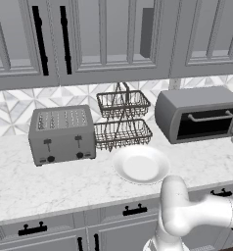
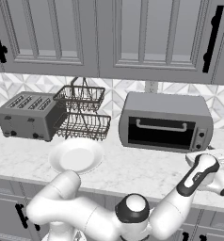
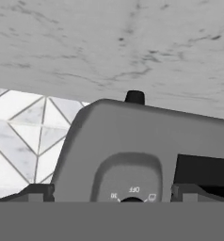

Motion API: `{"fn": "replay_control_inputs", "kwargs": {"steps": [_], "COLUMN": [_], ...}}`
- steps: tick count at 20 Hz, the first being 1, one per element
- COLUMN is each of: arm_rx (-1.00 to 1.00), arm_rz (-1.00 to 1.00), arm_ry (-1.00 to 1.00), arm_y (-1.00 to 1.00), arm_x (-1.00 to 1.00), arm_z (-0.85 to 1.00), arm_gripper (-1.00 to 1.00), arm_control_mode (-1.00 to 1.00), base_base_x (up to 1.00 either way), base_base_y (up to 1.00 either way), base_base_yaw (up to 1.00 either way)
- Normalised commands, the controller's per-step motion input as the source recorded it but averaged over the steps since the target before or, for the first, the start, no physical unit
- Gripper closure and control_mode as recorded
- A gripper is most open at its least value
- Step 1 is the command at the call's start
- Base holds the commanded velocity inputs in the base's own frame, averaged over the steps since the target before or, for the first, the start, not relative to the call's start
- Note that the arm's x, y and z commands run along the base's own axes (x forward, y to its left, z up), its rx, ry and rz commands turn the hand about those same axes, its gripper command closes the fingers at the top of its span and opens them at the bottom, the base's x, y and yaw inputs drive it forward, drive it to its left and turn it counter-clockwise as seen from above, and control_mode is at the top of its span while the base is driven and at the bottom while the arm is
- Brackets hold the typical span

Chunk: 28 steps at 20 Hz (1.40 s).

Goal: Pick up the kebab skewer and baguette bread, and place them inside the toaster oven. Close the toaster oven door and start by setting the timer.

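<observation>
Grey metal meets us first at the left, where we see a pop-up toaster (image 1: pixel 62 135) on the marble counter (image 1: pixel 50 184), then a two-tier wire basket (image 1: pixel 122 120) and a white plate (image 1: pixel 141 164). Further right sits the toaster oven (image 2: pixel 165 122), its door (image 2: pixel 162 132) shut against the body. Our end effector (image 3: pixel 112 194) sits close in front of the oven's right side near the timer dial (image 3: pixel 131 199), upside down in the hand view, fingers (image 3: pixel 36 193) spread wide apart, holding nothing.
</observation>
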Motion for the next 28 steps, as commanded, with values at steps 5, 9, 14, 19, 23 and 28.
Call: {"fn": "replay_control_inputs", "kwargs": {"steps": [5, 9, 14, 19, 23, 28], "arm_rx": [-0.06, -0.04, -0.03, -0.02, -0.03, -0.07], "arm_rz": [0.00, 0.00, 0.00, -0.02, -0.03, -0.03], "arm_ry": [0.00, 0.00, 0.00, -0.01, 0.00, 0.00], "arm_y": [0.08, 0.07, 0.00, 0.03, 0.16, 0.22], "arm_x": [0.00, 0.05, 0.00, 0.00, 0.00, 0.05], "arm_z": [0.03, 0.06, 0.12, 0.17, -0.04, -0.20], "arm_gripper": [-1.00, -1.00, -1.00, -1.00, -1.00, -1.00], "arm_control_mode": [-1.00, -1.00, -1.00, -1.00, -1.00, -1.00], "base_base_x": [0.00, 0.00, 0.00, 0.00, 0.00, 0.00], "base_base_y": [0.00, 0.00, 0.00, 0.00, 0.00, 0.00], "base_base_yaw": [0.00, 0.00, 0.00, 0.00, 0.00, 0.00]}}
